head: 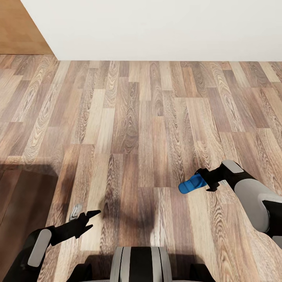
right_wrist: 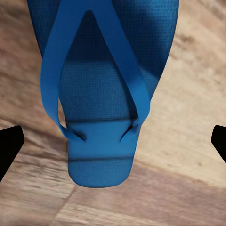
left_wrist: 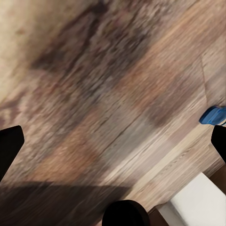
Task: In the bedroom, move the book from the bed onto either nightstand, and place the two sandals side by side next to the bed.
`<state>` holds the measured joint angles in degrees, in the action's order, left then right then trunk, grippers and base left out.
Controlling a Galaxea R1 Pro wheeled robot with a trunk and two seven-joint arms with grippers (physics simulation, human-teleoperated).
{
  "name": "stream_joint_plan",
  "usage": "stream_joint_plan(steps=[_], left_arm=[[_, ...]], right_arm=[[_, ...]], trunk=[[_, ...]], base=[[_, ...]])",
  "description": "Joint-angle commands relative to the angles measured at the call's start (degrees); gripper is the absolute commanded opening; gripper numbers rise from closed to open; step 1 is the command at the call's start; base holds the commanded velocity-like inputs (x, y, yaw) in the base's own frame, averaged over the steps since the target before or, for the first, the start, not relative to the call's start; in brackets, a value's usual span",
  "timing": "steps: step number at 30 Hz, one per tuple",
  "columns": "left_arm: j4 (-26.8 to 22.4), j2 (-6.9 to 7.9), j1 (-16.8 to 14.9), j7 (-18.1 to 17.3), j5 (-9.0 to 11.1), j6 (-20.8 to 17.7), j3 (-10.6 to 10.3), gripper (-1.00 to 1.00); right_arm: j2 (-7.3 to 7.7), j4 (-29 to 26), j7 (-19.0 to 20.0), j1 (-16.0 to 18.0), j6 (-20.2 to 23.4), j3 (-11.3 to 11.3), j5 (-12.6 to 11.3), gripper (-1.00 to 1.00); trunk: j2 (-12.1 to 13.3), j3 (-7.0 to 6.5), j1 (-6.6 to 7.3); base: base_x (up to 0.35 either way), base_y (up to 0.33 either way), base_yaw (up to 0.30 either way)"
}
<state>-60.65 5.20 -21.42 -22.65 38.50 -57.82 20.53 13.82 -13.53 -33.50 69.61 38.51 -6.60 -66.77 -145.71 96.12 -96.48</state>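
Observation:
One bright blue sandal sits just off my right gripper, low over the plank floor. In the right wrist view the sandal lies strap side up, its narrow end between the fingers. The right gripper is open, and both black fingertips stand well clear of the sandal's edges. I cannot tell whether the sandal rests on the floor. My left gripper is open and empty above the floor; from its wrist view a bit of blue sandal shows. The book and nightstand are out of view.
A dark brown wooden piece fills the lower left beside my left arm; bed frame or other furniture, I cannot tell. A light-grey block with a dark edge shows near the left gripper. White wall ahead, light-brown door far left.

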Motion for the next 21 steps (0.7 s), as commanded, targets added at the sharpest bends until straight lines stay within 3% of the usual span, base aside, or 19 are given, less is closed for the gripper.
stream_joint_plan(steps=[1, 21], left_arm=[[0.00, -0.02, -0.03, -0.44, -0.40, -0.27, 0.13, 1.00], [0.37, -0.02, -0.03, -0.39, -0.45, -0.27, 0.13, 1.00]], right_arm=[[-0.02, -0.11, -0.52, 0.00, 0.12, -0.35, -0.25, 1.00], [-0.02, -0.15, -0.51, 0.00, 0.08, -0.35, -0.37, 1.00]], trunk=[[-0.01, 0.03, 0.01], [-0.01, 0.03, 0.01]], base=[[0.000, 0.000, 0.000], [0.000, 0.000, 0.000]])
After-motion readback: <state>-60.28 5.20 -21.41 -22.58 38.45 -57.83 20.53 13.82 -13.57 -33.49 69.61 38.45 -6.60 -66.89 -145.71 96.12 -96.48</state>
